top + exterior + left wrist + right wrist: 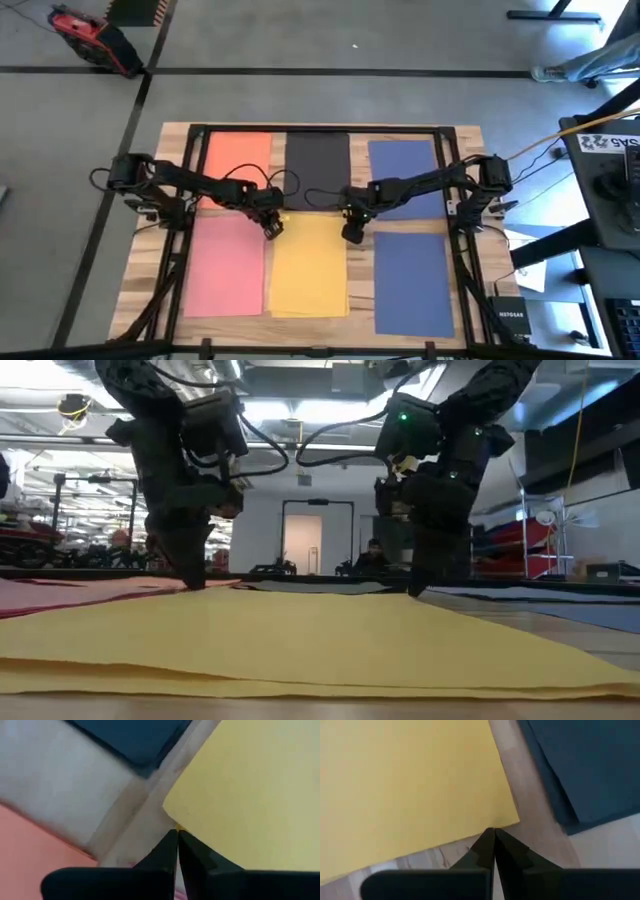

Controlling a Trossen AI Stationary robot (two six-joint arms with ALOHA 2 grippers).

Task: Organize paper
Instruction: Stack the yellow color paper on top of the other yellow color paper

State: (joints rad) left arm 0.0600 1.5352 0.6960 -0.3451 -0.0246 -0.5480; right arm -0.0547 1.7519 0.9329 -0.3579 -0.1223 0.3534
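A yellow sheet of paper [308, 268] lies flat in the near middle of the wooden table [180, 135], between a pink sheet [226, 268] and a blue sheet [412, 282]. Along the far side lie an orange sheet [238, 160], a black sheet [317, 160] and a second blue sheet [404, 170]. My left gripper [272, 228] stands shut at the yellow sheet's far left corner. My right gripper [352, 233] stands shut at its far right corner. Both point down at the table. My left gripper meets the yellow sheet at its far left corner [172, 822], coming from above with the fingers pointing down. A sliver of yellow shows at the shut fingertips [170, 840]. The rest of the sheet lies on the table. My right gripper meets the yellow sheet's far edge [505, 826] just beside its far right corner, from above, with the fingers pointing down. The shut fingertips [487, 840] cover the exact spot. The sheet [300, 630] lies on the table.
Strips of bare wood [530, 805] run between the sheets. A dark frame [320, 129] borders the table's far edge. A black box [508, 320] and a cable clutter [600, 150] sit off the table's right side.
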